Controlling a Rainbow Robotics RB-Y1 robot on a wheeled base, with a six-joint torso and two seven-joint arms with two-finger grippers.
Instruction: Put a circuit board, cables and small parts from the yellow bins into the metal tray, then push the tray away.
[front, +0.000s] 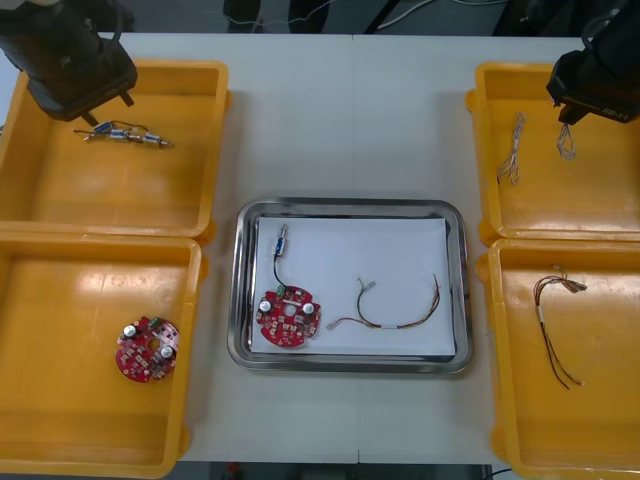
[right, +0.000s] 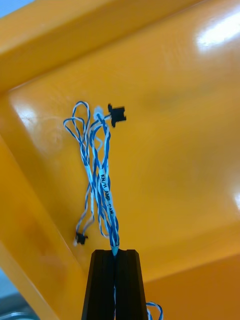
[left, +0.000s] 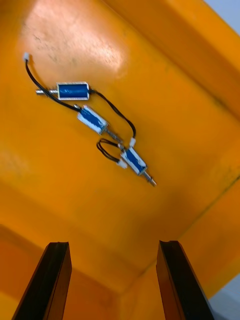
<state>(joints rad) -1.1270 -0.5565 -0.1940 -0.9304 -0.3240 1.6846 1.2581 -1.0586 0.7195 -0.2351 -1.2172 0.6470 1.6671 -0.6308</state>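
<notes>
Red circuit board (front: 288, 320), black cable (front: 275, 268) and red-yellow cable (front: 400, 323) lie in the metal tray (front: 350, 205). Our right jaws pinch a blue and white cable (right: 105, 190) over its yellow bin (front: 600, 205); our left jaws hang spread above small metal parts (left: 92, 120). Pushing remains.

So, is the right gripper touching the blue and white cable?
Touching. The right wrist view shows the right gripper pinching the blue and white cable between its jaws.

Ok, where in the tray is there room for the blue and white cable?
Bare: far right of the tray, bordered by the red and yellow cable. Crowded: near left, at the board. The right tool, in the far right bin, holds the blue and white cable.
</notes>
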